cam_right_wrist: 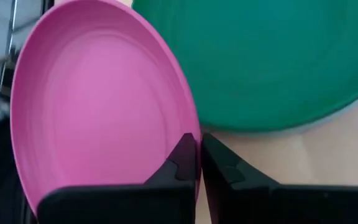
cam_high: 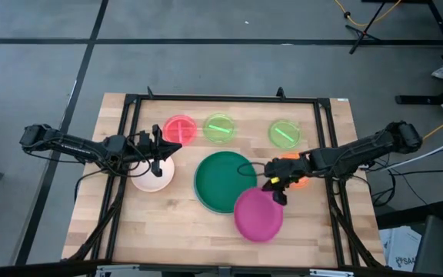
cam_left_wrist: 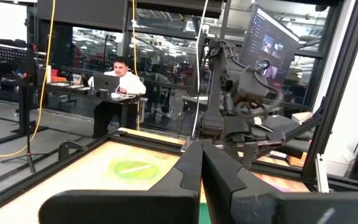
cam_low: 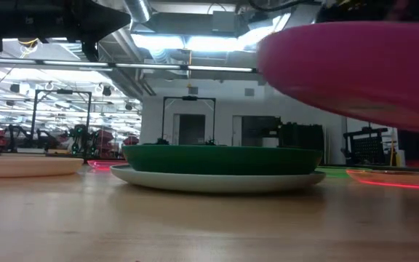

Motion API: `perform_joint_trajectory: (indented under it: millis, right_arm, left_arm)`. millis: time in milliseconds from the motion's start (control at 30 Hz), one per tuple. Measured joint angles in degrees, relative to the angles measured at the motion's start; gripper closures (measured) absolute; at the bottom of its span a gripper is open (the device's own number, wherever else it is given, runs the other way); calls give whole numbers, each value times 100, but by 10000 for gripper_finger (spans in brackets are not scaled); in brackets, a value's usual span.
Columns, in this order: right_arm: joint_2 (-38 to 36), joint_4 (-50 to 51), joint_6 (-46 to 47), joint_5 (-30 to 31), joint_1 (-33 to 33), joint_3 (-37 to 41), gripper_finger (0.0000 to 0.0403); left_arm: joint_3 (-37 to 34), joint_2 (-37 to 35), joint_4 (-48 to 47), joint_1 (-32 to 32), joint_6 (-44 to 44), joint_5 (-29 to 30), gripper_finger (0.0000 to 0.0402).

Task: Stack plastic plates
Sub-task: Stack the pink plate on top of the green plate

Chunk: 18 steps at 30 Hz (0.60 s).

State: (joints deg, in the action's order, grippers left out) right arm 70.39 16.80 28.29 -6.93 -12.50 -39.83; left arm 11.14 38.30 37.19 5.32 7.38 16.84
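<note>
Magenta round plastic plate (cam_high: 258,215) is hanging raised off the wooden table (cam_high: 168,223), pinched at its rim by the right gripper (cam_high: 277,190), whose jaws are clamping the edge. It is sitting at four o'clock from the large dark green plate (cam_high: 223,181), overlapping its rim. At nine o'clock, the left gripper (cam_high: 158,159) is hovering with jaws closed over the cream-pink plate (cam_high: 151,178).
</note>
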Motion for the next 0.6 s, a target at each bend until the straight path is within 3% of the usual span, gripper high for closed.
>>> perform_joint_trajectory:
  millis: [333,600]
  right_arm:
    - [33,-990,-24,846,648,0,397]
    - [571,-1899,-308,991,1057,4,397]
  left_arm:
    - [0,-1,-2,-2,-1,0,399]
    - [0,-1,-4,-4,-1,0,399]
